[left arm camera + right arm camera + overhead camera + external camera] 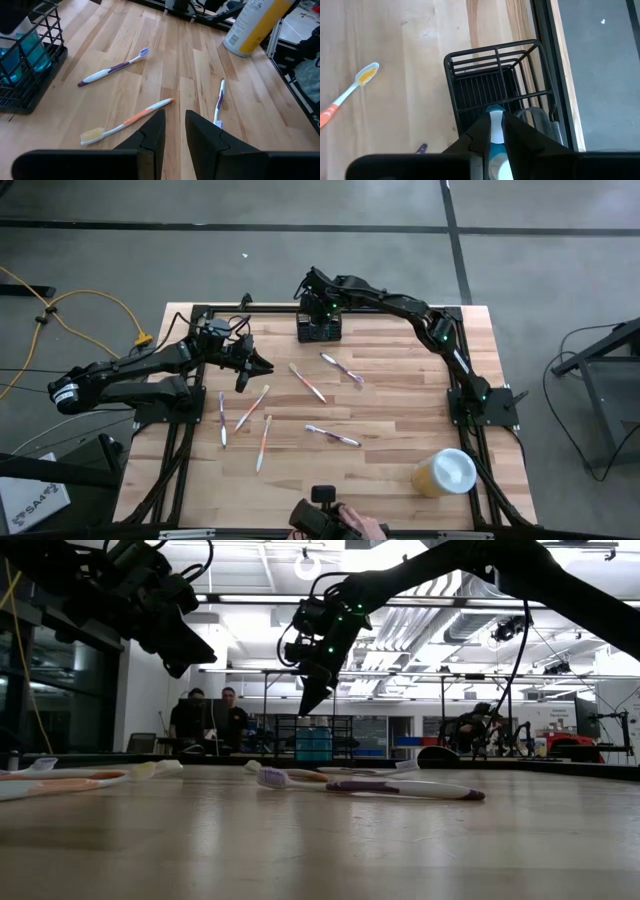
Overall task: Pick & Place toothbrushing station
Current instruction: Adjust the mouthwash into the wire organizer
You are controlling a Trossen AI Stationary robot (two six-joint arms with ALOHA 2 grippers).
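The toothbrushing station, a black wire caddy (319, 330) (495, 80), stands on the wooden table at its far edge. My right gripper (320, 312) (494, 131) hangs over it, nearly shut on nothing. Something blue (25, 50) shows inside the caddy. My left gripper (262, 365) (175, 125) hovers open above the table's left half, with nothing between its fingers. Several toothbrushes (308, 383) (333, 436) lie flat on the table. My right gripper holds nothing between its two fingers. The fingers come from above, slanting down over the caddy. Teal bottles with white tops stand in the caddy. The fingers hide part of them.
A yellow cup with a white lid (445, 472) stands near the front right corner. Black frame rails (470, 410) run along the table's left and right sides. A person's hand (365, 528) shows at the near edge. People stand in the room beyond the table (210, 715).
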